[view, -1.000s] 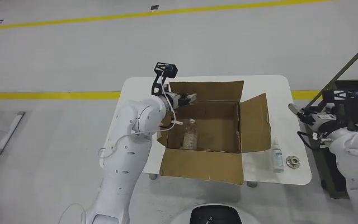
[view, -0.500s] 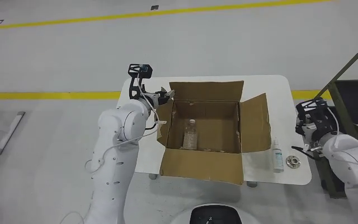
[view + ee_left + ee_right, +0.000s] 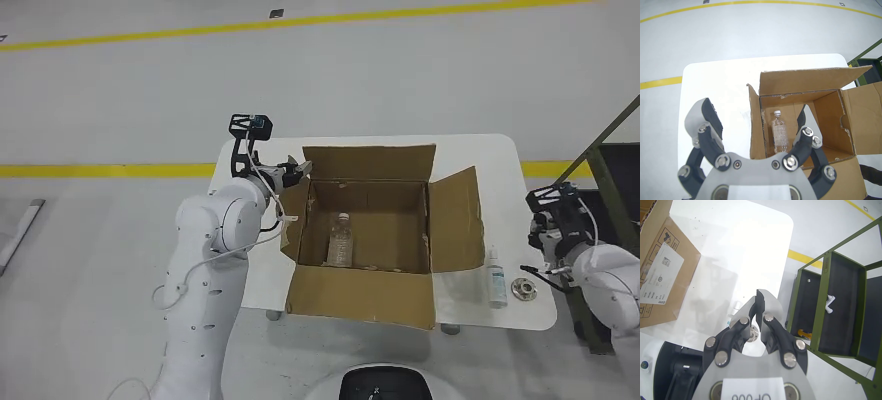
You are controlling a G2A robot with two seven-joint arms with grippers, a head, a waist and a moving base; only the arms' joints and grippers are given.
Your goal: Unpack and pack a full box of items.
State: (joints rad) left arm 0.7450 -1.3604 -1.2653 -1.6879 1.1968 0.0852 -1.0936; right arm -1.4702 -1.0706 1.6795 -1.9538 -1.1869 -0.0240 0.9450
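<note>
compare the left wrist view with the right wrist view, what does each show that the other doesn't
Left wrist view: the open left gripper and a clear plastic water bottle lying inside the brown cardboard box. Right wrist view: the shut right gripper and a small round metal part on the white table. Both: the box, the table, and a green metal rack beside the table.
</note>
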